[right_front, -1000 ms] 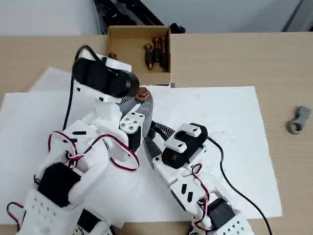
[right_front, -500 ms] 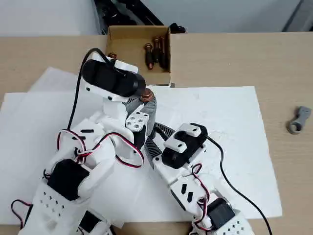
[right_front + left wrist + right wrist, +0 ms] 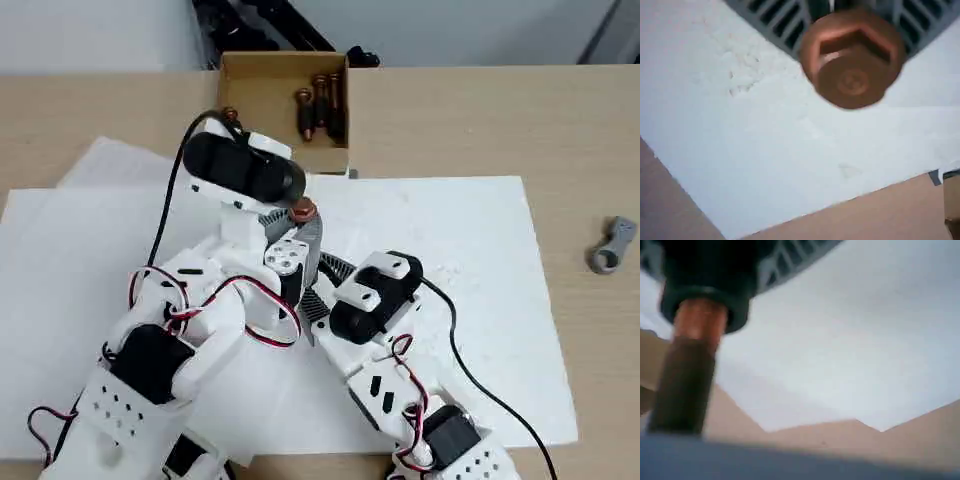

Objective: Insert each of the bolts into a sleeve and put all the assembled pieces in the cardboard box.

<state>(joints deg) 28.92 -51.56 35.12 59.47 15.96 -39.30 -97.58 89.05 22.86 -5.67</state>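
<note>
Clamps copper-coloured hex-headed metal bolt (image 3: pixel 303 209) in clenched left gripper (image 3: pixel 300 226), just beside open brown cardboard box (image 3: pixel 262 110), shank meeting dark brown cylindrical sleeve (image 3: pixel 682 385). Cannot tell right gripper's hold, slightly farther from box.

Light: bright, even and diffuse, falling from above over the whole desk (image 3: pixel 480 110).
Shadows: soft and faint on the white paper (image 3: pixel 480 260) beside the left arm (image 3: pixel 170 340); the cardboard box (image 3: pixel 260 105) floor is slightly shaded by its walls.
Glare: none on the paper; a mild sheen on the bolt (image 3: pixel 852 57) head.
</note>
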